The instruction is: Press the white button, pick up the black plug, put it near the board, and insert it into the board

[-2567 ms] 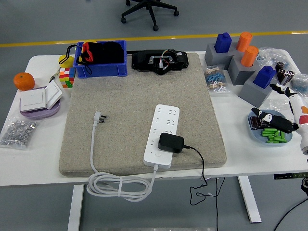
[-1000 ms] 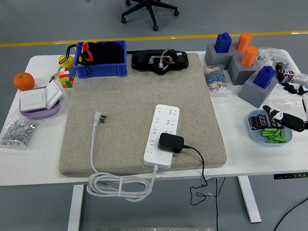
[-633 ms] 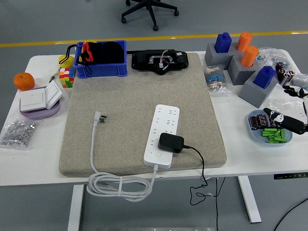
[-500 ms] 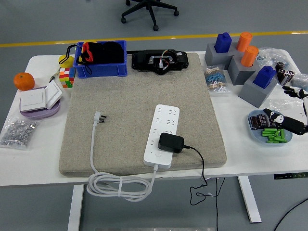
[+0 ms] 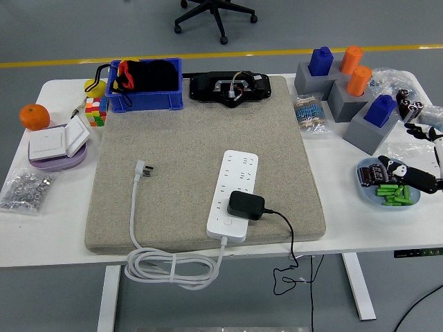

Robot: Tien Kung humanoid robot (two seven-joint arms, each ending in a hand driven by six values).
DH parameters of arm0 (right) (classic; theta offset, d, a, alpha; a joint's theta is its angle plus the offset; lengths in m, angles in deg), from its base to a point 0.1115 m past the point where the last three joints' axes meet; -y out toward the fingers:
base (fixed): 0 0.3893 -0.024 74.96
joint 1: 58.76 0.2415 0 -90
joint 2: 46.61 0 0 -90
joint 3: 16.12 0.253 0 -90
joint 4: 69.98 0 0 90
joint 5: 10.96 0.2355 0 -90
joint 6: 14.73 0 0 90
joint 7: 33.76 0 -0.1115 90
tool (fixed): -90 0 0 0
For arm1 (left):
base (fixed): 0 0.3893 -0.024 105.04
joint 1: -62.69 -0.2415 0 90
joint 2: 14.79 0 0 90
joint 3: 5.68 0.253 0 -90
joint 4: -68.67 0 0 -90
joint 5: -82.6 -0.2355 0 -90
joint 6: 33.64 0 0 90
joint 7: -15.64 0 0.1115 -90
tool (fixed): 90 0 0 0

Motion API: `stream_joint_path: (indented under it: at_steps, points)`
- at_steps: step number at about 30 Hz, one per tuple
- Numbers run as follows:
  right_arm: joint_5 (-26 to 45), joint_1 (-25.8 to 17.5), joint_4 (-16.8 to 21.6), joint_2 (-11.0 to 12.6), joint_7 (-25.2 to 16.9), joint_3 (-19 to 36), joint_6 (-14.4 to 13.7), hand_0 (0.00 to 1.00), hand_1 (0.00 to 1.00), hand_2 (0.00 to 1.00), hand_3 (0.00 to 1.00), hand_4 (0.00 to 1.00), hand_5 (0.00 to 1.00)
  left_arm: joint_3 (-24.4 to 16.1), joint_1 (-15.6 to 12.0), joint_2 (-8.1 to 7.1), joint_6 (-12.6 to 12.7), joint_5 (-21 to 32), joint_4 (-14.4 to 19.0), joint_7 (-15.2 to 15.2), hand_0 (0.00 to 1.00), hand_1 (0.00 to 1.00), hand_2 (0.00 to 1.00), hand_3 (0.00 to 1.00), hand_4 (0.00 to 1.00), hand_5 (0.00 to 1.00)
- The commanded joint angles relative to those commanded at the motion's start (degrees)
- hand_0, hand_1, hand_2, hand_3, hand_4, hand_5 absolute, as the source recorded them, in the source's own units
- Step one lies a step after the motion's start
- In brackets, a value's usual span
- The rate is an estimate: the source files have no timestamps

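A white power strip lies on the beige mat, its white button at the near end. The black plug sits on the strip's near right part, and its black cord trails off the table's front edge. The strip's own white cable and plug lie on the mat's left side. My right hand hovers at the right edge over a blue dish, fingers spread and holding nothing. The left arm is out of view.
The blue dish holds green pieces. Grey blocks with blue and orange pegs stand at the back right. At the back are a blue bin and a black device. At the left lie an orange, a switch plate and a bag of nuts.
My right hand has barely moved to the right, still over the dish at the picture's edge. The plug and strip have not moved.
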Motion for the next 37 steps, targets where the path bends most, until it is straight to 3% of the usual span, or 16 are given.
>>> stream_joint_path:
  at_steps: [37]
  points:
    - [0.0, 1.5, -0.6, -0.8, 0.1, -0.5, 0.2, 0.860, 0.745, 0.728, 0.746, 0.919, 0.356, -0.6, 1.4, -0.30, 0.2, 0.1, 0.0, -0.1, 0.708, 0.695, 0.668, 0.715, 0.718, 0.302]
